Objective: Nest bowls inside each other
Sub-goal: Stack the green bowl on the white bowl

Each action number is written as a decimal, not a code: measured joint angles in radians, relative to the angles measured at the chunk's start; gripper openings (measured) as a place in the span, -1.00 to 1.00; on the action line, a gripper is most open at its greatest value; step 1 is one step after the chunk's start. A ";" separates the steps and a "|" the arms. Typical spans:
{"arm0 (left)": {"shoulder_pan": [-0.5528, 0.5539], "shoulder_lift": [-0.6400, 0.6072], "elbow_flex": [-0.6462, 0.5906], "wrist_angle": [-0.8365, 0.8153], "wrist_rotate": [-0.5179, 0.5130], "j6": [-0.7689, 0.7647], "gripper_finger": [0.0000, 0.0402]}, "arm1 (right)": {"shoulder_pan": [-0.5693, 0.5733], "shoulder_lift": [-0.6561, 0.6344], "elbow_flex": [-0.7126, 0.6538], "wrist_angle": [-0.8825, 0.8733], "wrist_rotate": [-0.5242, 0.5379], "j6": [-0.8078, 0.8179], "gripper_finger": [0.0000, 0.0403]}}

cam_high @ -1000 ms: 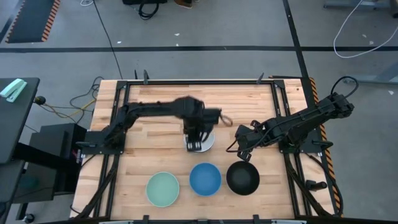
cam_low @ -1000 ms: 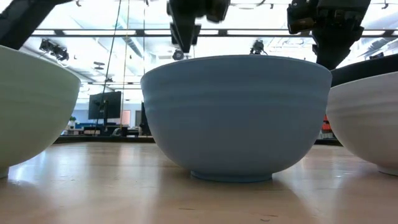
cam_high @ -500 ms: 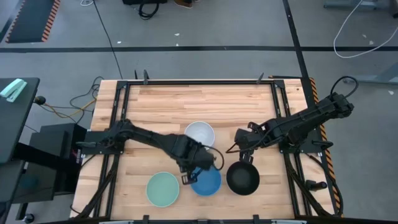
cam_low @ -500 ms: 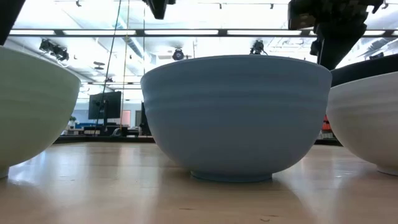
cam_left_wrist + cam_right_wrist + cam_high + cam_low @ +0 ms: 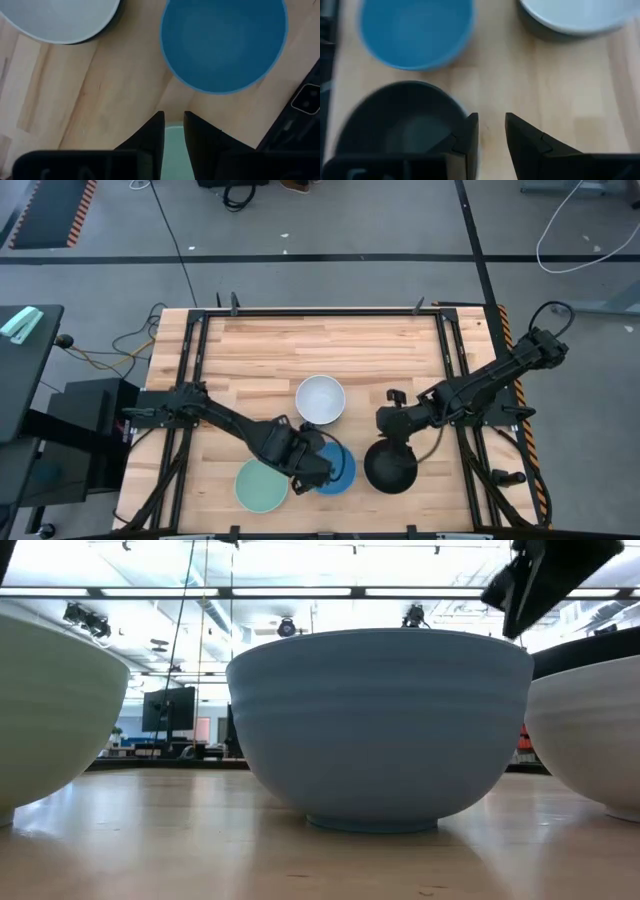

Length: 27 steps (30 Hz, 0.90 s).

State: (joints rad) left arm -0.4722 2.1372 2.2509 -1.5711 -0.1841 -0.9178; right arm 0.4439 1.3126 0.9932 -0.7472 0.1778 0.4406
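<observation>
pale butcher-block wood is my worktop (image 5: 250, 350), and on it stand four smooth round bowls in the high view. the white bowl (image 5: 320, 399) sits near the middle of the frame, with a dark rim showing under it in my left wrist view, so it seems to rest in another bowl. lower down runs a row: the mint green bowl (image 5: 261, 484) at lower left, the blue bowl (image 5: 336, 469) in the middle, the black bowl (image 5: 390, 467) to its right.

my left end effector (image 5: 303, 468) hangs low between the mint green and blue bowls, over the blue one's left rim; its fingers (image 5: 150, 137) stand a narrow gap apart and grip nothing.

my right end effector (image 5: 388, 420) sits just above the black bowl's upper rim, right of the white bowl, fingers (image 5: 525, 137) slightly parted, nothing between them.
</observation>
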 joint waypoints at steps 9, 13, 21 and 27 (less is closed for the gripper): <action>-0.027 0.000 0.000 0.000 -0.091 -0.062 -0.63 | 0.112 -0.154 0.000 0.070 0.019 -0.045 -0.48; -0.023 0.000 0.000 0.000 -0.119 -0.066 -0.63 | 0.182 -0.239 0.000 0.078 0.089 -0.049 -0.48; 0.018 -0.043 -0.002 0.000 -0.203 -0.055 -0.64 | 0.310 -0.307 -0.018 0.078 0.200 -0.044 -0.48; 0.057 -0.102 -0.002 0.000 -0.242 -0.054 -0.67 | 0.373 -0.308 -0.059 0.075 0.218 -0.016 -0.48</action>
State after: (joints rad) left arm -0.4156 2.0351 2.2494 -1.5711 -0.4259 -0.9722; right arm 0.8168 1.0046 0.9346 -0.6726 0.3961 0.4246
